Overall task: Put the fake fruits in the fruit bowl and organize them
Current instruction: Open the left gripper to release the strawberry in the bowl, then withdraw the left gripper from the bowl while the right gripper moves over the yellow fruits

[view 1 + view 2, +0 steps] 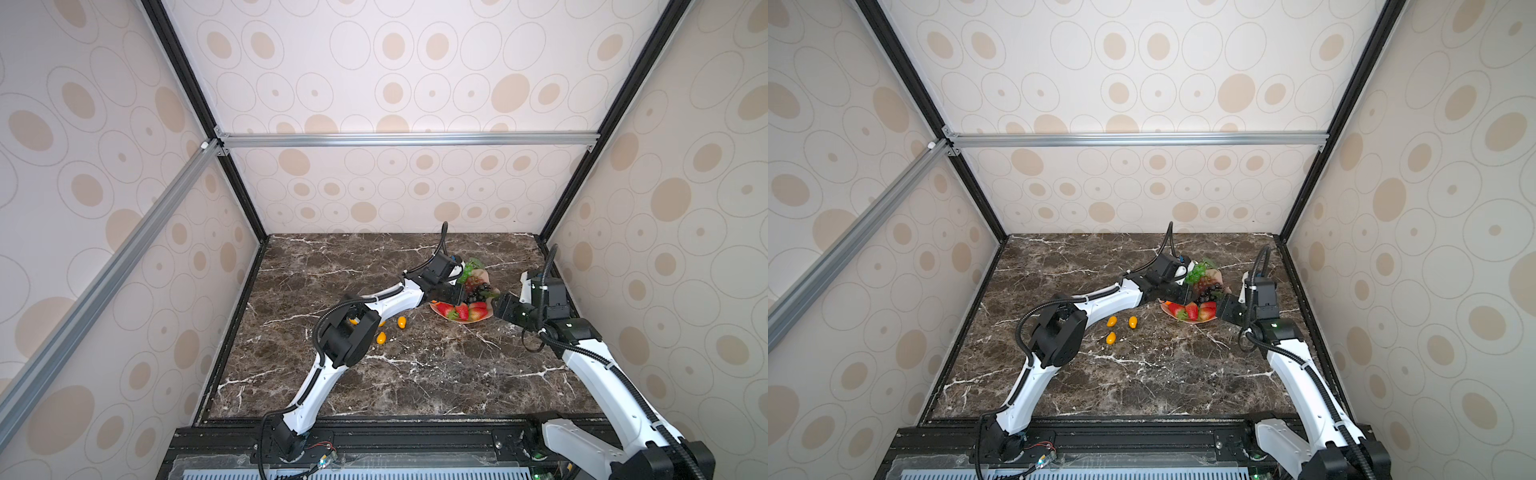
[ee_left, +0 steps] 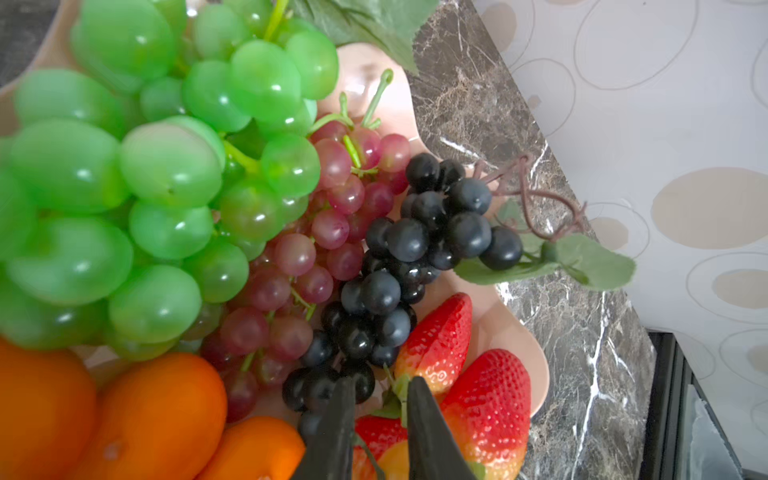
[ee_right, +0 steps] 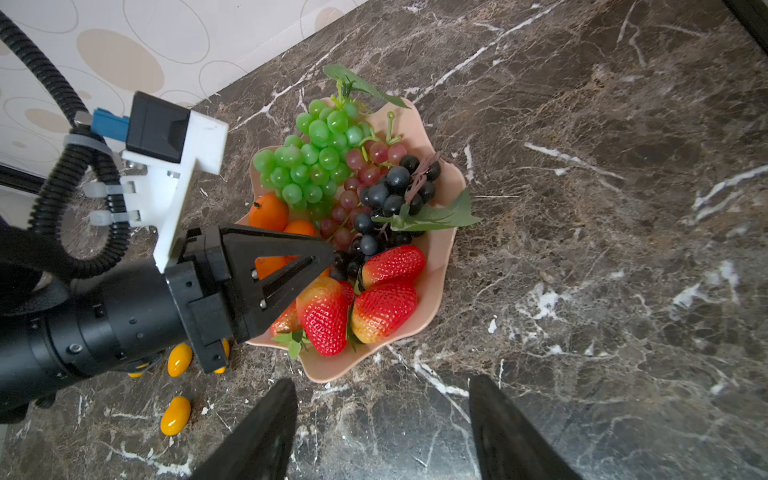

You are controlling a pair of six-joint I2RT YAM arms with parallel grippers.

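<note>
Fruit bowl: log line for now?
fruit bowl: grapes, tangerines, strawberries in | kumquats: on table | left end effector: open above bowl | right end effector: open, empty

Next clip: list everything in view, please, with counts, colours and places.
pale pink wavy-rimmed fruit bowl: one, pink, on table
glossy green plastic grape bunch: one, green, in bowl
red-purple grape bunch: one, red-purple, in bowl
black grape bunch: one, black, in bowl
plastic strawberries: at least three, red, in bowl
round tangerines: three, orange, in bowl
oval kumquats: at least three, yellow-orange, on table left of bowl
marble table: one, dark brown
oval-patterned walls: cream, around table
left gripper: black, slightly open, over bowl
right gripper: black, open, empty, beside bowl
</note>
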